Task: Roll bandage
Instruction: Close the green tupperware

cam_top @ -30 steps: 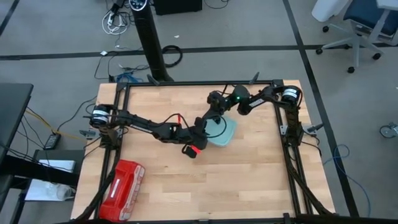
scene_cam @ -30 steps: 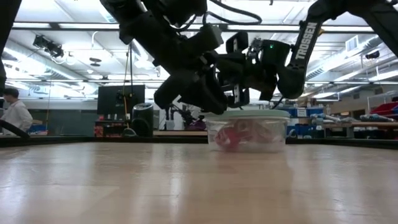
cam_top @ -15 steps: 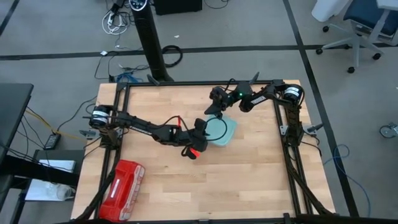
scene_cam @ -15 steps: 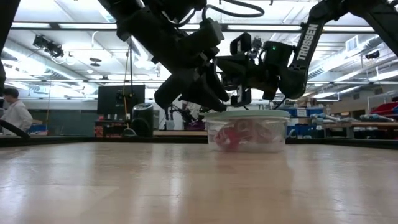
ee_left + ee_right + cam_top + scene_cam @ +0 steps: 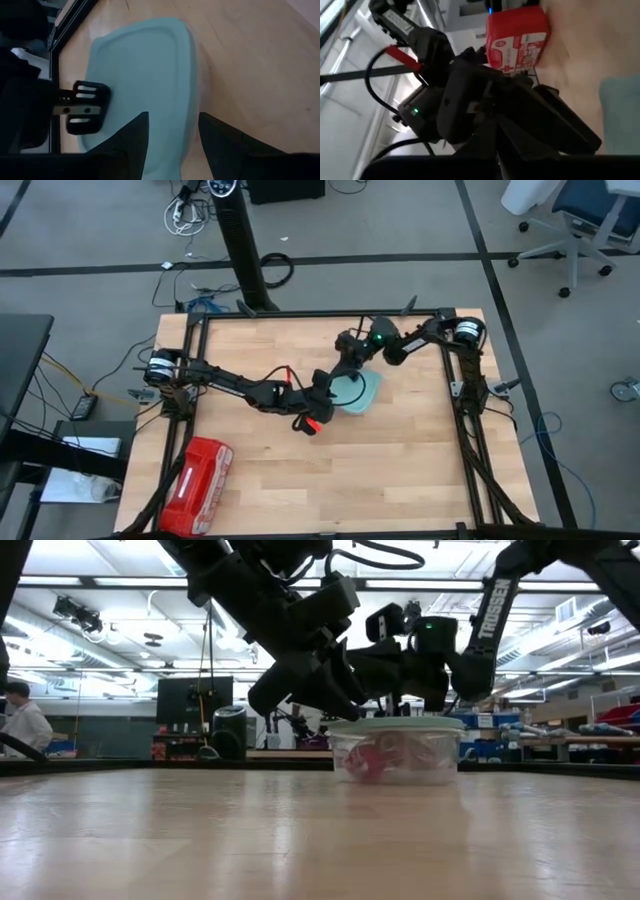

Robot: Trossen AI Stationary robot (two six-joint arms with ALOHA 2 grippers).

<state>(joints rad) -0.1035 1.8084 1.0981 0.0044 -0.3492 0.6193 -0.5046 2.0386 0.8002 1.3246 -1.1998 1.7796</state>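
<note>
A clear plastic tub point(image 5: 420, 765) with a pale teal lid point(image 5: 145, 65) stands mid-table. Through its wall shows a pink-red lump point(image 5: 372, 760), seemingly the bandage; its shape is unclear. My left gripper point(image 5: 172, 117) is open at the lid's near-left edge: one finger is over the lid, the other is over the wood beside it. My right gripper point(image 5: 82, 107) is shut and reaches level from the far side, with its fingertips over the far part of the lid point(image 5: 365, 390). My left gripper straddles the lid's edge point(image 5: 192, 100) from above at a slant; whether its fingers touch the lid cannot be told. My right gripper has its shut fingertips point(image 5: 395, 708) several centimetres above the lid.
A glossy red case point(image 5: 197, 485) with white marks lies at the table's near left corner. Black frame rails point(image 5: 470, 410) border the table. Bare wood lies near and to the right of the tub. A person point(image 5: 22, 720) sits far off in the room.
My right gripper sank toward the lid over the last half second, turning at the wrist and staying shut. The tub has not moved.
</note>
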